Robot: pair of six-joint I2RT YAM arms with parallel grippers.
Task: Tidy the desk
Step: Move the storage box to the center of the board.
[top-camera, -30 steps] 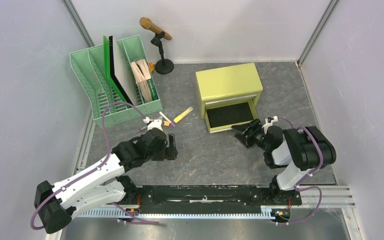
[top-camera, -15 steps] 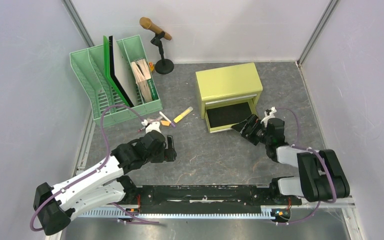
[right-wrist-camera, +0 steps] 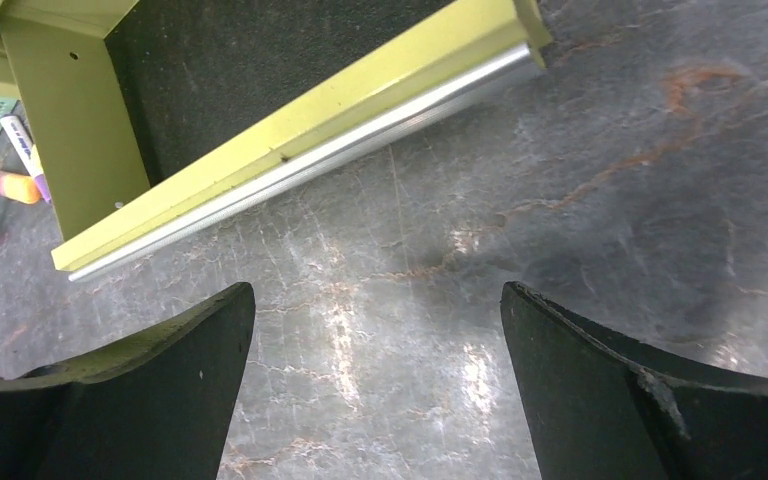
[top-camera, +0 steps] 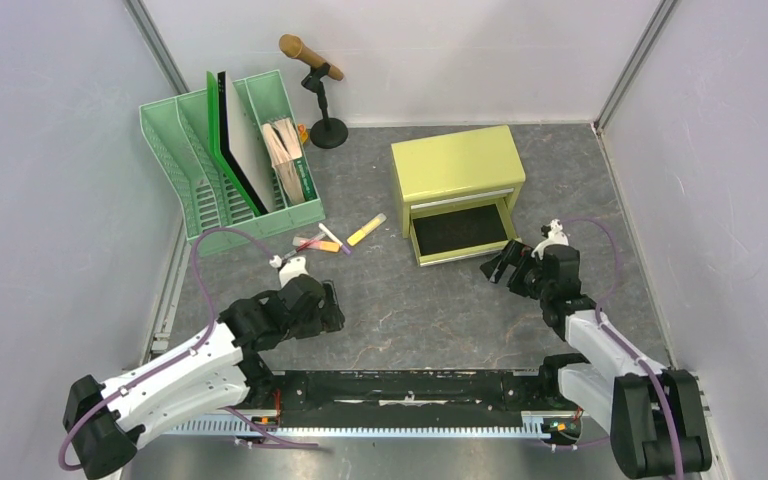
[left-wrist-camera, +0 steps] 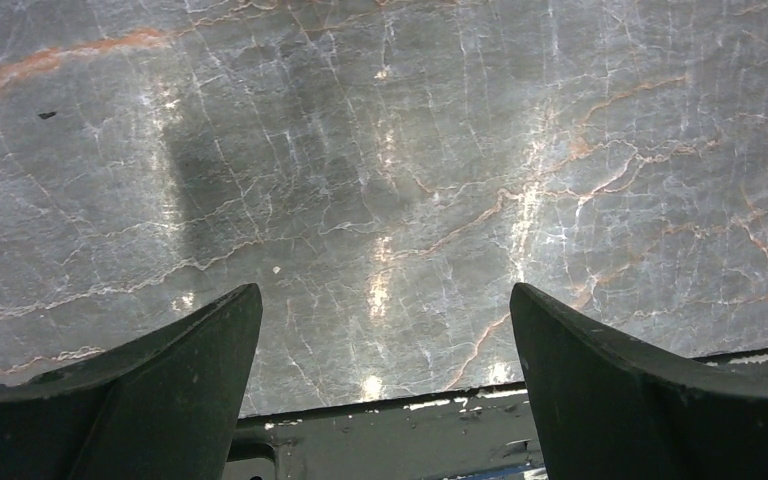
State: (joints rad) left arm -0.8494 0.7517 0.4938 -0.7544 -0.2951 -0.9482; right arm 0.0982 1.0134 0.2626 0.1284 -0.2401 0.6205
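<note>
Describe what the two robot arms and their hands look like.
Both arms have white link shells with black joints. A purple cable loops along the left arm and the right arm. The left hand and right hand have broad, black, tapering fingers.

the open drawer (right-wrist-camera: 310, 125) runs off the right wrist view.

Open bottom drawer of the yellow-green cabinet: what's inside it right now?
The drawer shows only its black liner, with nothing lying on it. Any part that runs back under the cabinet body is covered and cannot be checked.
</note>
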